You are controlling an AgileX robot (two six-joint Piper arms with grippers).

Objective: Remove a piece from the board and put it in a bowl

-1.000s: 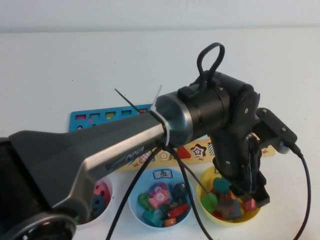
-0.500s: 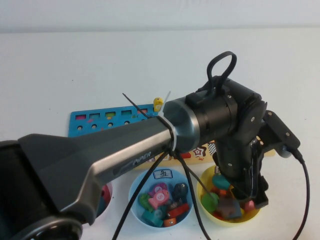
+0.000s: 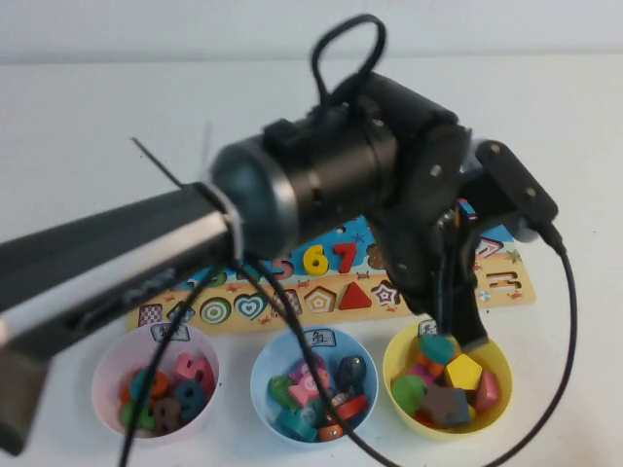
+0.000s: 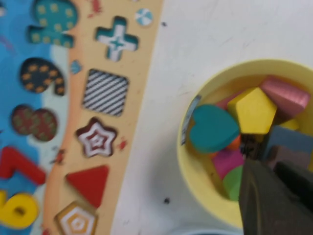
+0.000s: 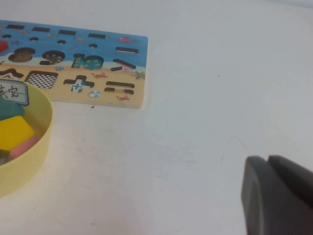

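The yellow pentagon piece (image 3: pixel 464 371) lies in the yellow bowl (image 3: pixel 399 362) on top of other pieces, beside a teal heart (image 3: pixel 437 347). It also shows in the left wrist view (image 4: pixel 253 110) and in the right wrist view (image 5: pixel 12 131). My left gripper (image 3: pixel 474 336) hangs just above the bowl's far rim, shut and empty; in the left wrist view (image 4: pixel 269 166) its fingers stand over the bowl's contents. The board (image 3: pixel 506 289) lies behind the bowls, partly hidden by the left arm. My right gripper (image 5: pixel 268 160) is shut and empty over bare table, right of the board (image 5: pixel 73 49) and the yellow bowl (image 5: pixel 41 127).
A light-blue bowl (image 3: pixel 268 368) and a pink bowl (image 3: pixel 117 352), both holding several pieces, stand left of the yellow bowl. A red triangle (image 3: pixel 355 297) and a yellow 6 (image 3: pixel 314 259) sit in the board. The left arm and its cable cover the table's middle.
My left gripper has risen out of the yellow bowl and the arm has swung up and left. The yellow pentagon now lies uncovered in the bowl.
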